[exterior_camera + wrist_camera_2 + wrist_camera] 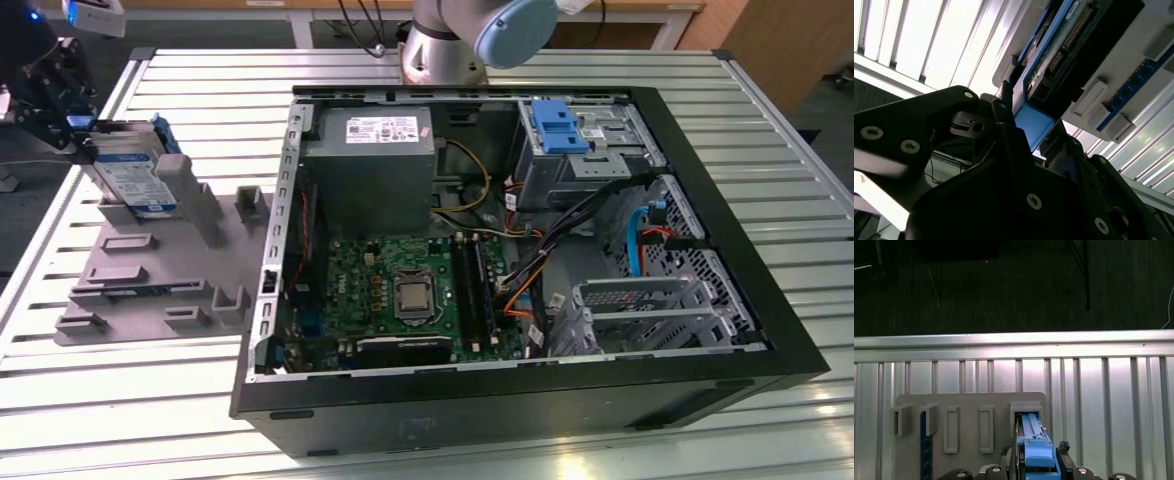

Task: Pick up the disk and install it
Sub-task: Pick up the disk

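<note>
The disk (138, 172), a silver drive with a white-and-blue label in a blue carrier frame, stands on edge and slightly tilted in a slot of the grey holder (160, 280) at the exterior view's left. My gripper (80, 125) is at its upper far end. In the first wrist view the fingers (1063, 452) flank the blue frame of the disk (1035, 450), which sits in the holder's slot (1026, 407). The second wrist view looks along the disk's green circuit side (1061, 47), with my gripper (1029, 122) closed against the blue frame end.
An open computer case (787, 330) fills the middle of the slatted metal table (160, 420). Inside are a grey box with a white sticker (367, 165), a motherboard (400, 290) and a metal bay with a blue latch (554, 125). A blue strip (925, 450) stands in another holder slot.
</note>
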{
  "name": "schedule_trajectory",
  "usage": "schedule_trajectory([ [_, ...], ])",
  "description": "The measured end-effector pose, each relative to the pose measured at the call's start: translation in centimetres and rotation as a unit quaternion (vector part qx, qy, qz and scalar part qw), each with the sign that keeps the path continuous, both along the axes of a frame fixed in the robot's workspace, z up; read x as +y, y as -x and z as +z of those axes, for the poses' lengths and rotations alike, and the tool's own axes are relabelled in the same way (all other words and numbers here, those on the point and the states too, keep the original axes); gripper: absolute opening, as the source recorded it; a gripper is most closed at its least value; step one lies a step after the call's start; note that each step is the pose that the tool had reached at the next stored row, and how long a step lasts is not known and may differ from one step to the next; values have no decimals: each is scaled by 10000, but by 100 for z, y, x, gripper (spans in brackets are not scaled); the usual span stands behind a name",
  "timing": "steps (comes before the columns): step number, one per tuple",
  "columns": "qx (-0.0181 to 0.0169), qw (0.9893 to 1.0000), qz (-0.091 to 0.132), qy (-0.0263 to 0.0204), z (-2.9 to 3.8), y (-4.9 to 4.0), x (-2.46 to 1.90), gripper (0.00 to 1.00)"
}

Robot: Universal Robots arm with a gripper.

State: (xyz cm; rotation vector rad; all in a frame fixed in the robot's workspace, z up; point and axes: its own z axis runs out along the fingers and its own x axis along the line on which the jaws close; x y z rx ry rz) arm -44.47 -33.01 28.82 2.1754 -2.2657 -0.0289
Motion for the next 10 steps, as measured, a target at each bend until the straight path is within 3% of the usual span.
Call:
schedule_trajectory([
  [10, 0, 9999, -161, 23, -2, -4, 1, 47],
])
